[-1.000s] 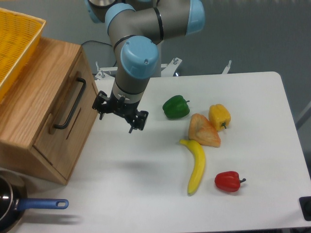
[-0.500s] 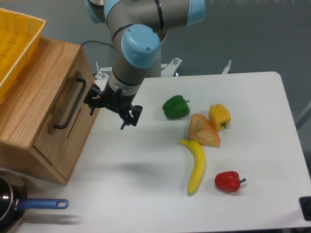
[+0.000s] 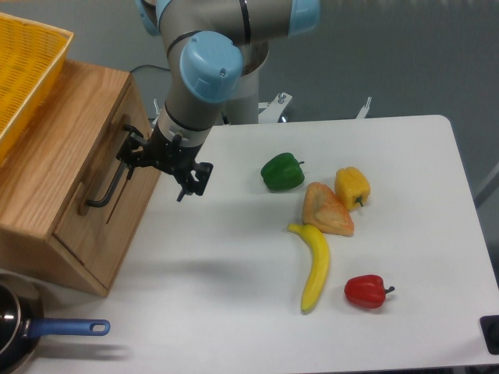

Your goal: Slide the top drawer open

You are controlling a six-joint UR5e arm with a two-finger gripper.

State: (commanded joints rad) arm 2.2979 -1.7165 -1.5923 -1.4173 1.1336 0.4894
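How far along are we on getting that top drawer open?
Early stage. Done: the claw is at the upper part of the black bar handle. In hand: lining up on the bar; the claw is still open and has not closed on it. Left: the pull itself. The top drawer sits flush with the cabinet, not slid out.

the tool (image 3: 158,163) hides the upper end of the top drawer's (image 3: 100,204) handle.

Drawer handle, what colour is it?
Black, on the top drawer; handle shows in the fixed camera.
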